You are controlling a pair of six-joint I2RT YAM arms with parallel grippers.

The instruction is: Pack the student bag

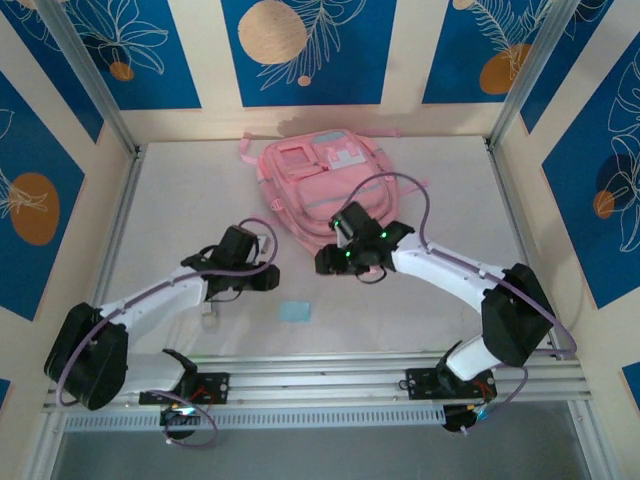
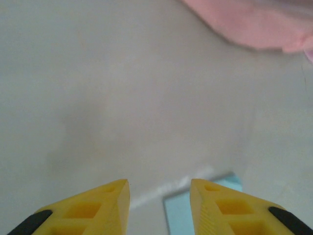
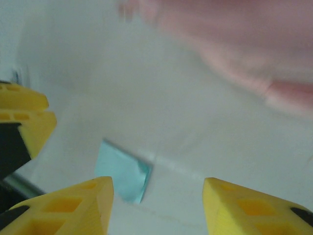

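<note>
The student bag (image 1: 320, 185) is a pink backpack lying flat at the back middle of the table, front pockets up. Its pink edge shows blurred in the left wrist view (image 2: 259, 24) and the right wrist view (image 3: 234, 39). A small light blue pad (image 1: 296, 311) lies on the table in front of the bag. My left gripper (image 1: 263, 275) hangs left of the pad and is open, with nothing between its fingers (image 2: 159, 182). The pad (image 2: 182, 210) lies just below its right finger. My right gripper (image 1: 329, 262) hovers at the bag's near edge, open and empty (image 3: 158, 180), with the pad (image 3: 120, 169) to its left.
An aluminium rail (image 1: 320, 375) runs along the near edge by the arm bases. Cream and blue patterned walls (image 1: 50, 200) close in the table on three sides. In the right wrist view the left gripper's yellow finger (image 3: 22, 117) sits close at the left.
</note>
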